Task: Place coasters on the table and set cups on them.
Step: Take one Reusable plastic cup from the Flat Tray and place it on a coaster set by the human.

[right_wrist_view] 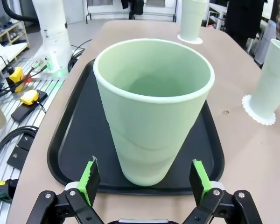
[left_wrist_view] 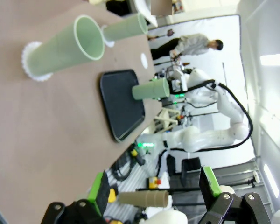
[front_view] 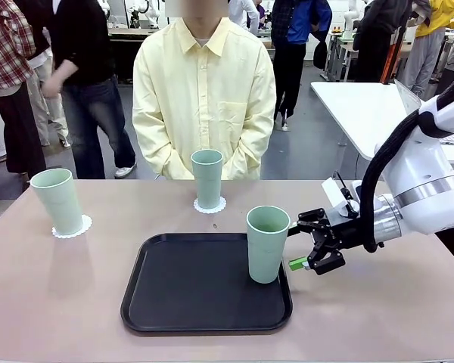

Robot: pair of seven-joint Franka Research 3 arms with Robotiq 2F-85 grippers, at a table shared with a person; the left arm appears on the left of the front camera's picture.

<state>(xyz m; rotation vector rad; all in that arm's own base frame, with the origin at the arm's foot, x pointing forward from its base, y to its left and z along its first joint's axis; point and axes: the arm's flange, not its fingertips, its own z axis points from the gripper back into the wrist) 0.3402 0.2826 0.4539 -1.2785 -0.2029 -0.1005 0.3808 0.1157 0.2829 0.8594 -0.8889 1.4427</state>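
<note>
Two mint-green cups stand on white lacy coasters on the beige table (front_view: 408,302): one cup (front_view: 57,200) on a coaster (front_view: 73,228) at the left, another cup (front_view: 207,178) on a coaster (front_view: 209,205) before the person. A third cup (front_view: 267,243) stands upright on the black tray (front_view: 197,295), at its right edge. My right gripper (front_view: 306,253) is open just right of it; in the right wrist view that cup (right_wrist_view: 154,112) stands just ahead of the gripper (right_wrist_view: 144,182), untouched. My left gripper (left_wrist_view: 154,186) is open and holds nothing, off the table's edge.
A small white round disc (left_wrist_view: 143,59) lies on the table beyond the tray (left_wrist_view: 121,102). The person stands at the far side with hands clasped. A white table (front_view: 363,106) is at the back right. Cables and tools lie on a slotted metal platform beside the table.
</note>
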